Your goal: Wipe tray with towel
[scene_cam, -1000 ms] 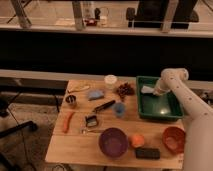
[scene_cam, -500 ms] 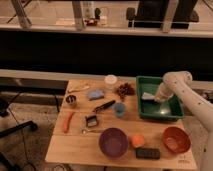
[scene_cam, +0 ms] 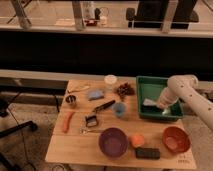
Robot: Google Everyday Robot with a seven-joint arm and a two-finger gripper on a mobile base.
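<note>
1. On the table's right side sits the green tray – the white towel is over its floor, in your gripper.
2. Your gripper is down in the tray, shut on the towel.
3. Soft, light cloth – keep it pinched and press gently.

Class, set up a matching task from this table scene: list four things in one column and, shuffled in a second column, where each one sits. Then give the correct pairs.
Things
1. towel
2. purple bowl
3. carrot
4. gripper

Places
A. left part of the table, near its edge
B. in the gripper, over the green tray's floor
C. front middle of the table, beside an orange ball
D. down in the tray, holding the white cloth

Pairs: 1-B, 2-C, 3-A, 4-D
</note>
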